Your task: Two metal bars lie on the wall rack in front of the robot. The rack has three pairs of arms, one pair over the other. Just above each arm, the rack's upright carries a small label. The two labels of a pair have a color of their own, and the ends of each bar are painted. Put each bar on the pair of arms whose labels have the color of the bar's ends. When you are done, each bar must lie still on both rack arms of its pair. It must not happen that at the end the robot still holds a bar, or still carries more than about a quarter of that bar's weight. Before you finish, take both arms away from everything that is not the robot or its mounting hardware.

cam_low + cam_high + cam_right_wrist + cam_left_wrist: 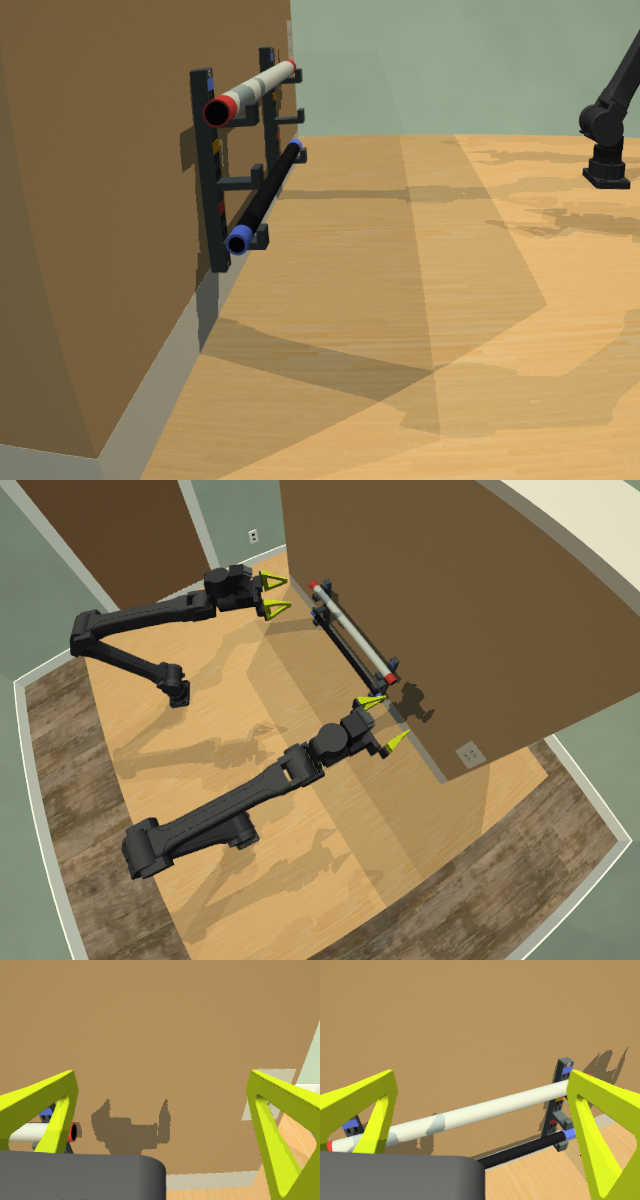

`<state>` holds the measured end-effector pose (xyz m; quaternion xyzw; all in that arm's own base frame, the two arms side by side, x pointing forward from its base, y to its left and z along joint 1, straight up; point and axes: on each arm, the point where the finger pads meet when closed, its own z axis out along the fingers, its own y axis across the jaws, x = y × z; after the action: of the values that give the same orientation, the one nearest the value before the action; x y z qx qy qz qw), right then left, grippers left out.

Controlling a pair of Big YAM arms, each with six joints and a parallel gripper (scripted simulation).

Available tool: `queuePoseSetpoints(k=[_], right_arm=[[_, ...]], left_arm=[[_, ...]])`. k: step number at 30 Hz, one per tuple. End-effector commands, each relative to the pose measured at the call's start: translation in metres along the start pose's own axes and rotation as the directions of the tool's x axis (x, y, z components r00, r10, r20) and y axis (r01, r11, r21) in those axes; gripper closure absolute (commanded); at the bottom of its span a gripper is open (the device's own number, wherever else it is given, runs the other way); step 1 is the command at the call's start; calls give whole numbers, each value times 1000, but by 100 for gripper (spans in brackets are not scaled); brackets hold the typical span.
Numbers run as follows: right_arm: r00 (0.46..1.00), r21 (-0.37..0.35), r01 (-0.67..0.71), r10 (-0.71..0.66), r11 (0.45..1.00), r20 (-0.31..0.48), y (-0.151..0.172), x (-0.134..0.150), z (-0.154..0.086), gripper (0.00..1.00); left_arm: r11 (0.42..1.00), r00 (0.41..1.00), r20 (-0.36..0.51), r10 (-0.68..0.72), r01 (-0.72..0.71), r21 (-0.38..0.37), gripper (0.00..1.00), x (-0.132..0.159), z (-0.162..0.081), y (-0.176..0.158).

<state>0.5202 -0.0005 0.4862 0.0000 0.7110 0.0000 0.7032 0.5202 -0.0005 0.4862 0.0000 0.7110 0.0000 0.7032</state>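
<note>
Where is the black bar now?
In the exterior view, the black bar lies on the rack's lowest pair of arms, below the white bar.

pale wood-grain table top (pixel 206 800) (pixel 330 289) (pixel 520 1185) (pixel 215 1195), shadows across it, black arm bases (pixel 178 703) (pixel 594 181) standing directly on it

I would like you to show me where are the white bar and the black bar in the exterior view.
White bar (pixel 273 77) (pixel 505 1105) (pixel 354 632) (pixel 30 1132): all four views, pale shaft.
Black bar (pixel 276 180) (pixel 525 1149): exterior and left wrist views, dark shaft.
</note>
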Motion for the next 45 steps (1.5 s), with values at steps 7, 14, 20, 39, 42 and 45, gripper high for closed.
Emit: queuePoseSetpoints(k=[7,14,20,39,42,45], right_arm=[[1000,0,0,0,1000,11,0,-6,-1,0],[1000,0,0,0,1000,11,0,-6,-1,0],[999,0,37,-37,999,1,6,7,0,0],[969,-2,245,-245,969,5,41,45,-2,0],[959,-2,283,-283,959,6,47,52,-3,0],[948,-2,320,-320,948,7,53,58,-3,0]], left_arm=[[1000,1000,11,0,0,0,0,-6,-1,0],[1000,1000,11,0,0,0,0,-6,-1,0],[999,999,-7,36,-36,-7,0,7,0,2],[969,969,-51,240,-242,-43,0,45,-1,14],[959,959,-60,276,-279,-48,0,51,-1,16],[947,948,-69,312,-316,-53,0,58,-1,18]])
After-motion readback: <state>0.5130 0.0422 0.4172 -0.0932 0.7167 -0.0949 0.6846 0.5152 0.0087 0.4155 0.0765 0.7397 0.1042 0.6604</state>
